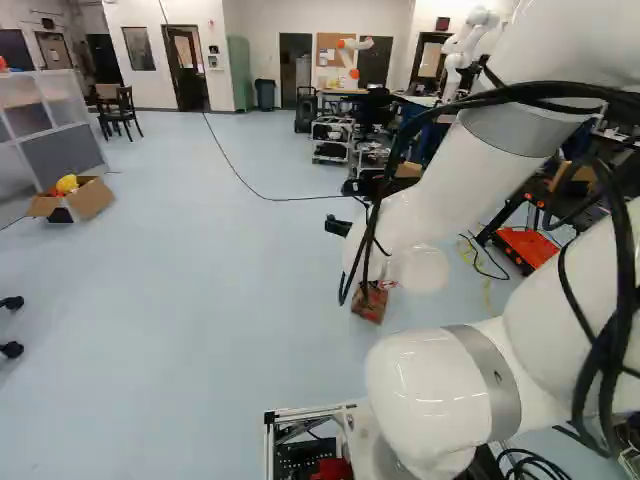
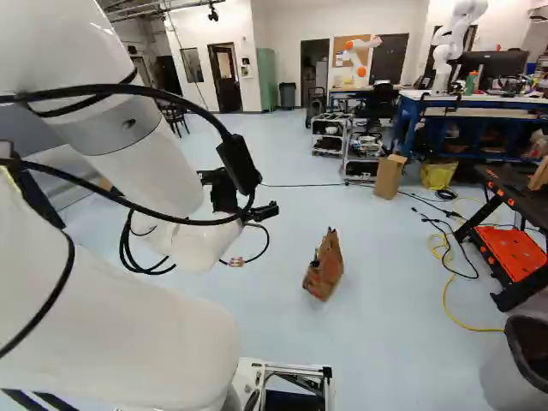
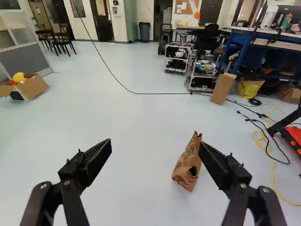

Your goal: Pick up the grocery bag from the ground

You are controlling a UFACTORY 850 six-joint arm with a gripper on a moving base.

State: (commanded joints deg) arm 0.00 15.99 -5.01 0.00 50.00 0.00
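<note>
The gripper hangs over the floor in the right base view, partly hidden by the arm and its cables. Seen from the wrist, the gripper stands wide open with nothing between its fingers. A crumpled brown paper grocery bag with reddish print is on the floor, off to the gripper's right in the right base view. In the wrist view the bag appears beyond the fingers, close beside one fingertip and apart from it. The left base view shows the bag just below the arm's wrist, partly behind cables.
Farther off stand a tall cardboard box, a yellow bag and wheeled carts. Black and yellow cables lie on the floor near a black table with an orange shelf. An open carton sits by a partition. Another robot stands behind.
</note>
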